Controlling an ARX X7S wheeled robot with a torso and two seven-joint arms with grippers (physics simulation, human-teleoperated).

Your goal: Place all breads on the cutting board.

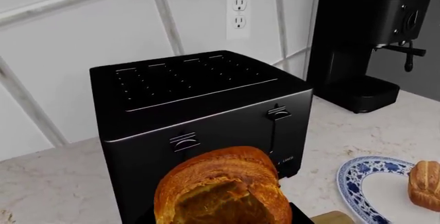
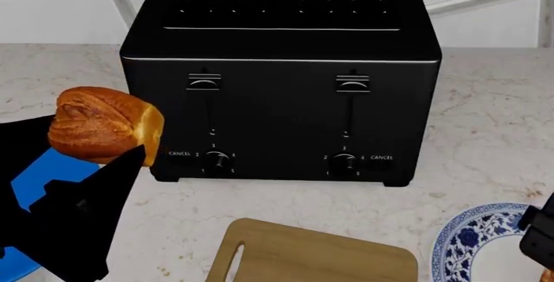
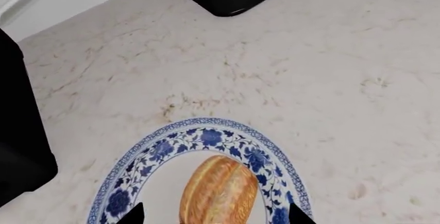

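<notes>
My left gripper [image 2: 108, 159] is clamped on a golden-brown crusty bread chunk [image 2: 104, 125], at nine o'clock from the black four-slot toaster [image 2: 281, 81]. The light-tan wooden cutting board [image 2: 320, 256] lies at six o'clock of the toaster. My right gripper [image 3: 214, 214] stands spread around the second bread chunk [image 3: 218, 190] on the round blue-and-white patterned plate [image 3: 158, 149].

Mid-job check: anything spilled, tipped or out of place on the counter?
Nothing spilled or damaged. One bread is raised in the left tool; the other bread lies on the patterned plate, not on the cutting board.
</notes>
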